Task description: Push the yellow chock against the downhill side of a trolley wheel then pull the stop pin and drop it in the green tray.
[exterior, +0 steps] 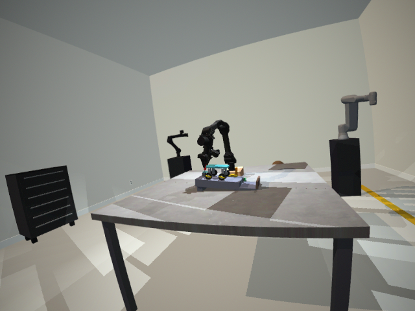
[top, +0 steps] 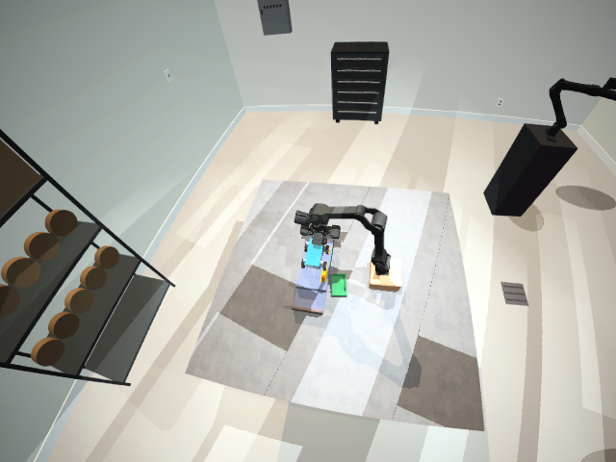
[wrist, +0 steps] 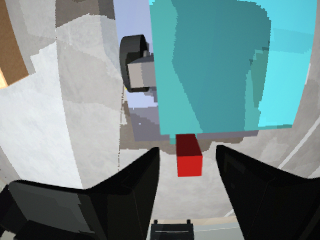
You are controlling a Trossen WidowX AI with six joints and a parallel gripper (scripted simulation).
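Note:
The trolley with a cyan deck (top: 313, 252) (exterior: 218, 166) (wrist: 215, 65) stands on the blue-grey ramp (top: 311, 281) (exterior: 218, 183). The stop pin's red head (exterior: 204, 168) (wrist: 189, 166) sticks out at the trolley's uphill end. My gripper (wrist: 187, 152) is open, its fingers on either side of the red head with a gap on both sides. The yellow chock (top: 324, 275) (exterior: 233, 175) is on the ramp close below the downhill wheel on the tray side; whether it touches the wheel cannot be told. The green tray (top: 339, 286) is empty. The pin's shaft is hidden.
The arm's wooden base block (top: 385, 280) stands beyond the tray. A brown end stop (top: 308, 310) (exterior: 257, 183) edges the ramp's low end. A trolley wheel (wrist: 133, 63) shows left of the deck in the wrist view.

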